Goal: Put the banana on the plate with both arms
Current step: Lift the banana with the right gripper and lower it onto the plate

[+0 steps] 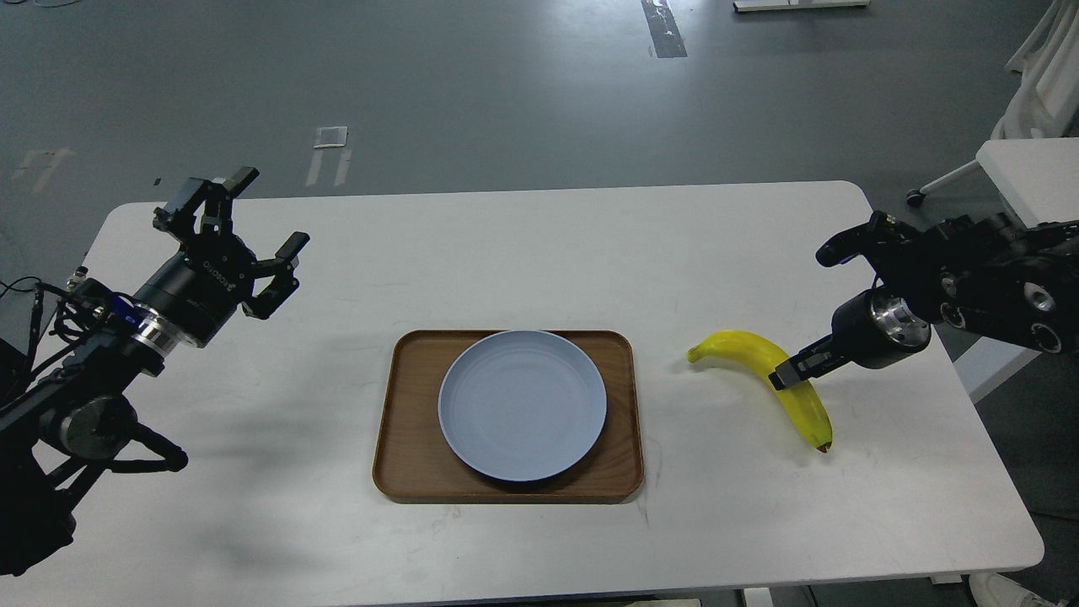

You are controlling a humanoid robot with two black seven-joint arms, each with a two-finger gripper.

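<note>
White tabletop (523, 253) with rounded corners filled most of the view, faint scuffs near its front edge. Brown wood-grain tray (405, 455) sat near the middle, long side across. Grey floor (506, 84) behind, with pale tape marks (330, 137) and a dark strip (664, 29). Far right: a white piece of furniture (1024, 173), possibly a cart on casters.

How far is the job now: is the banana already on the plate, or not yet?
Not yet. Nothing looks finished: the plate is bare on the brown tray, and the banana is just above the white table to its right. In hand: the right pincer is at the banana's middle, closed on it. The left pincer hovers open, away. Left: carrying, placing.
</note>
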